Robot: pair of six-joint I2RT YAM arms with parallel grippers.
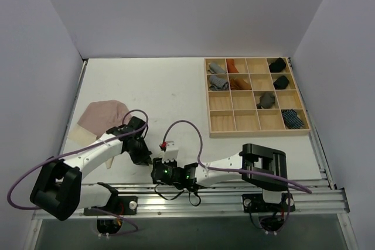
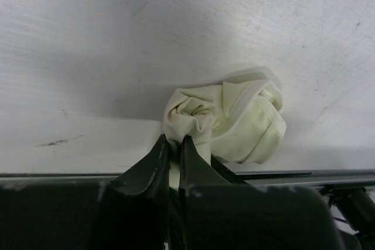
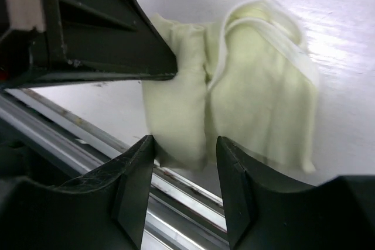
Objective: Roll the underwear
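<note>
The pale yellow-green underwear (image 2: 234, 122) lies rolled into a small bundle on the white table by its near edge. My left gripper (image 2: 174, 144) is shut on a fold of cloth at the bundle's end. The right wrist view shows the same bundle (image 3: 252, 92) just beyond my right gripper (image 3: 185, 151), whose jaws stand open on either side of its lower edge. The left gripper's dark finger (image 3: 105, 39) touches the bundle there. From above, both grippers (image 1: 145, 157) (image 1: 156, 169) meet at the front left and hide the bundle. The dusty pink underwear (image 1: 104, 114) lies flat behind the left arm.
A wooden compartment tray (image 1: 258, 133) stands at the back right with grey, rust, black and striped rolls in it. A metal rail (image 1: 234, 194) runs along the table's near edge, right beside the bundle. Walls close in on both sides.
</note>
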